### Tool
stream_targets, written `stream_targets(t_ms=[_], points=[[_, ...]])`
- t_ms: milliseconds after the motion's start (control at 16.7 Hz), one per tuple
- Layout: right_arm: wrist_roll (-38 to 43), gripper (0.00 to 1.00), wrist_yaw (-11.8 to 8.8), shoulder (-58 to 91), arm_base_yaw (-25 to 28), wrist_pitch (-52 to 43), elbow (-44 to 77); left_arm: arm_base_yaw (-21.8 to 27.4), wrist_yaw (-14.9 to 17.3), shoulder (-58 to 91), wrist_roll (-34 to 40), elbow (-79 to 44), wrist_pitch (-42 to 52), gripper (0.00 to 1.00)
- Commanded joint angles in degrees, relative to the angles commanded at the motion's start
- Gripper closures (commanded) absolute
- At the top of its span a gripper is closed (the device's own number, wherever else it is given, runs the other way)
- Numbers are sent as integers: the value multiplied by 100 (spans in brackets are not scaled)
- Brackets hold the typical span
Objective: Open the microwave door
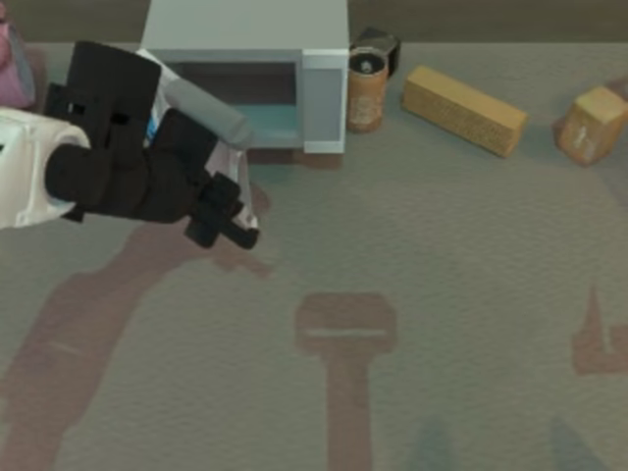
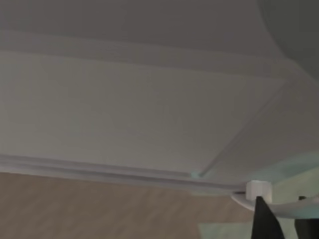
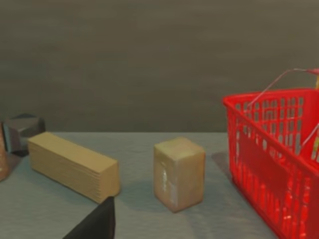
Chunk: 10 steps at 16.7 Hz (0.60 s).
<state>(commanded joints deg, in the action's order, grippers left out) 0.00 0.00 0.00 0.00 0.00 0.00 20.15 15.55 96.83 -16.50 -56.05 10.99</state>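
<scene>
As microwave door (image 1: 201, 108) swung out leftward, your left gripper (image 1: 228, 211) sat at its free edge, apparently closed on handle (image 2: 259, 189); right arm out of top view.

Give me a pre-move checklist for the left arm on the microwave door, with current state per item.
1. Microwave door swung out from the microwave: ok, teal inside visible.
2. Left gripper at the door's free edge: ok, by the white handle.
3. Firm grip on the handle: cannot tell; the fingers are only partly in the left wrist view.
4. Swing path in front on the table: ok, bare.
5. Brown can clear of the door: ok, beside the control panel.
6. Right arm out of the way: ok, absent from the top view.
</scene>
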Motion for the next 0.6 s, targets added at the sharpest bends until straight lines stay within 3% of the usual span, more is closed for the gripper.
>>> stream_targets(t_ms=[600], points=[[0, 0, 0, 0, 0, 0, 0, 40, 41, -1, 28, 8, 4, 100]])
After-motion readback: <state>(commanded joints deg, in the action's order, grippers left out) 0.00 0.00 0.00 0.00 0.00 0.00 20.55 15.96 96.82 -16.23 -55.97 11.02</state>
